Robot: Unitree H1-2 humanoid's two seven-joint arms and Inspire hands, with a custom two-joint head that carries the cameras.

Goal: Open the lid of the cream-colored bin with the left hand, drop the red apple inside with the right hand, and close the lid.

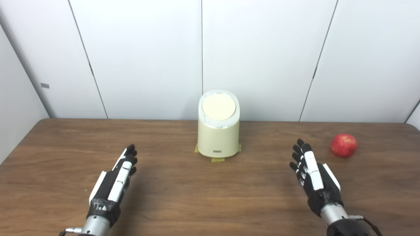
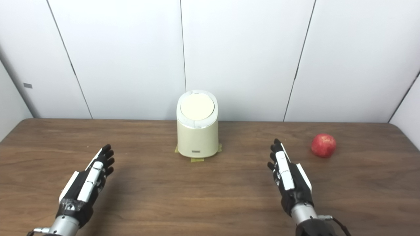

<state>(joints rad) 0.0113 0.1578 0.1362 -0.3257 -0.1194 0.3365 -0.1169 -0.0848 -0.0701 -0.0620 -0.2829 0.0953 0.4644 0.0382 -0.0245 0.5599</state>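
A cream-colored bin [image 1: 218, 137] stands upright at the back middle of the wooden table [image 1: 197, 190], its round lid [image 1: 219, 106] lying shut on top. A red apple [image 1: 344, 145] lies on the table to the right. My left hand [image 1: 116, 178] is open and empty, hovering over the table front left of the bin, fingers stretched forward. My right hand [image 1: 311, 173] is open and empty, front right of the bin, a short way left of and nearer than the apple.
Yellow tape patches [image 1: 217, 159] mark the bin's foot. White wall panels [image 1: 262, 59] rise just behind the table's back edge. The table's right corner [image 1: 411, 126] is rounded.
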